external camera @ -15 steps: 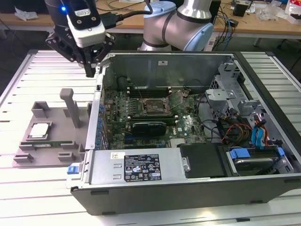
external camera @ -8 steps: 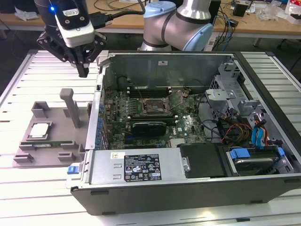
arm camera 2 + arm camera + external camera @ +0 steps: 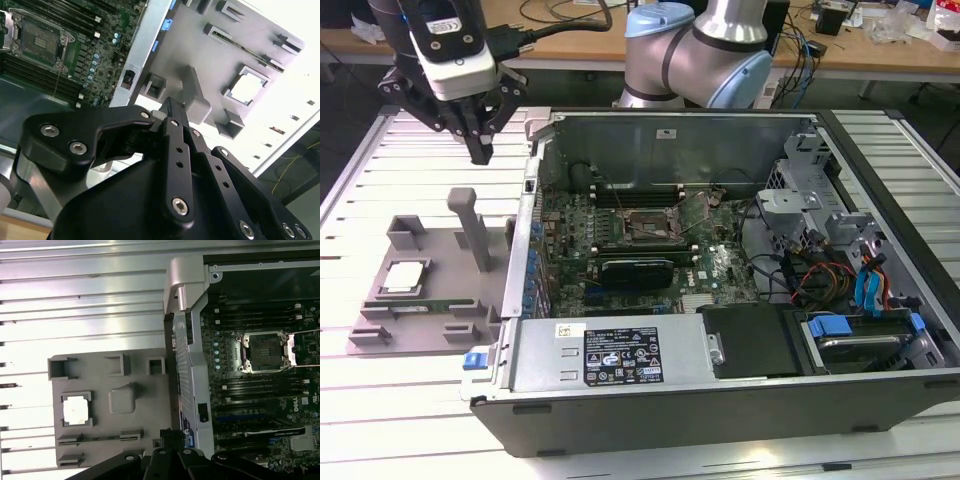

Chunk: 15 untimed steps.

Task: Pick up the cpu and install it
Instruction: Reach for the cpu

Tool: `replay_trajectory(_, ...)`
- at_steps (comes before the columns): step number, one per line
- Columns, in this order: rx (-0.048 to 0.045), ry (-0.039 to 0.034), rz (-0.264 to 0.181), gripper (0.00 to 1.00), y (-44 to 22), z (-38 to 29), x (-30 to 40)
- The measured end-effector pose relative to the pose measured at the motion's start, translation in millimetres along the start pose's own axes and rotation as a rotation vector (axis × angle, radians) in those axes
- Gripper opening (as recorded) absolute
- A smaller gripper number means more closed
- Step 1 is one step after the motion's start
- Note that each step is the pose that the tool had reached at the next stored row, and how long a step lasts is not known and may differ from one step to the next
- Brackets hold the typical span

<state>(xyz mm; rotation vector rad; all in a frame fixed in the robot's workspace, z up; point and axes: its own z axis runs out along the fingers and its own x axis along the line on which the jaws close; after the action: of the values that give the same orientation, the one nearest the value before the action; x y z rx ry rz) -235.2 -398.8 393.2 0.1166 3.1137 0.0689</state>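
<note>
Second wrist view first: the gripper (image 3: 170, 104) is seen with its fingers pinched right together and nothing held, so no pick has been made yet. The cpu (image 3: 248, 86) is sat flat in its square pocket on the grey fixture tray (image 3: 175, 45), off to one side of the tool line. The tray's upright post (image 3: 195, 95) is lined up almost under the fingertips instead. So the step in hand is judged to be the approach for the pick. It would be done best with the jaws opened wide before any descent and the post given plenty of room.

In the first wrist view, the cpu (image 3: 76, 408) is shown square-on, with the memory stick (image 3: 100, 437) lying just beside it and the empty socket (image 3: 263, 351) well apart inside the case. The chip looks thin and slick, so the tool would want to be centred over it and squared to its edges. The chip should be gripped by those edges and kept level.

In the exterior view, the gripper (image 3: 480, 150) is held high over the slatted table (image 3: 360, 180) with the tool pointed straight down. It is on the exterior view's left of the open computer case (image 3: 720, 390), and nearer the post (image 3: 475, 230) than the cpu (image 3: 404, 277).
</note>
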Motion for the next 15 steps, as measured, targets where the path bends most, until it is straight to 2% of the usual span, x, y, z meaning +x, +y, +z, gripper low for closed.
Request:
replay_trajectory(6, 0.0000, 0.0000, 0.000, 0.11, -0.7, -0.2, 9.5)
replay_trajectory(11, 0.0000, 0.0000, 0.000, 0.11, -1.1, -0.4, 14.8)
replay_trajectory(15, 0.0000, 0.0000, 0.000, 0.11, -1.8, -0.6, 24.2)
